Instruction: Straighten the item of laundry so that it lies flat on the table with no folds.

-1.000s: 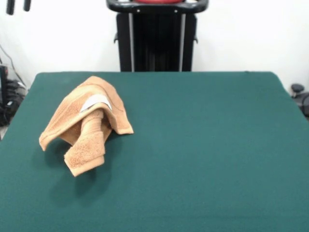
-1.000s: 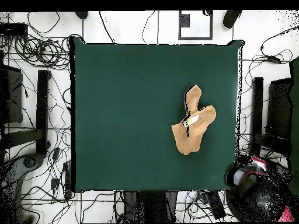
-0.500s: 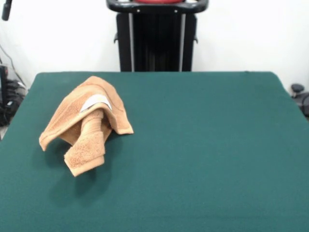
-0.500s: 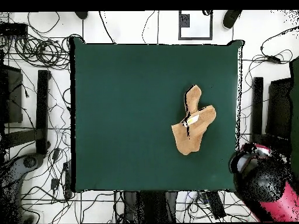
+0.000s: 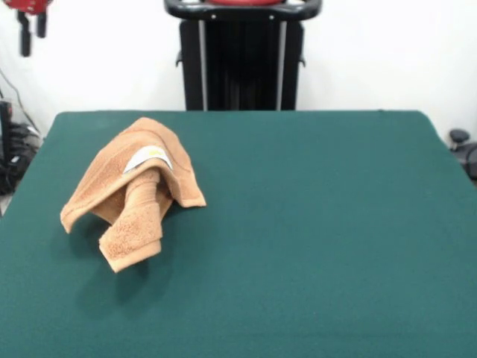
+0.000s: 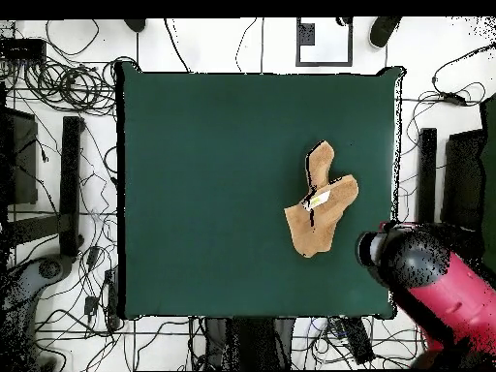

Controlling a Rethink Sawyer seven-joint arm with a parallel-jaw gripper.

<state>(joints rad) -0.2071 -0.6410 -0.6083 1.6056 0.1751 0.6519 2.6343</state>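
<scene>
In the upper left corner of the front view the red-bodied gripper with two thin black fingers [image 5: 31, 31] hangs in the air, its fingers standing apart with a clear gap between them and nothing held. In the overhead view the bulky red and black arm [image 6: 426, 281] reaches over the lower right edge of the large dark green felt-covered table [image 6: 213, 174]. The small orange-tan terry towel [image 5: 133, 190] lies crumpled and humped in the left half of the front view, a white label on top.
</scene>
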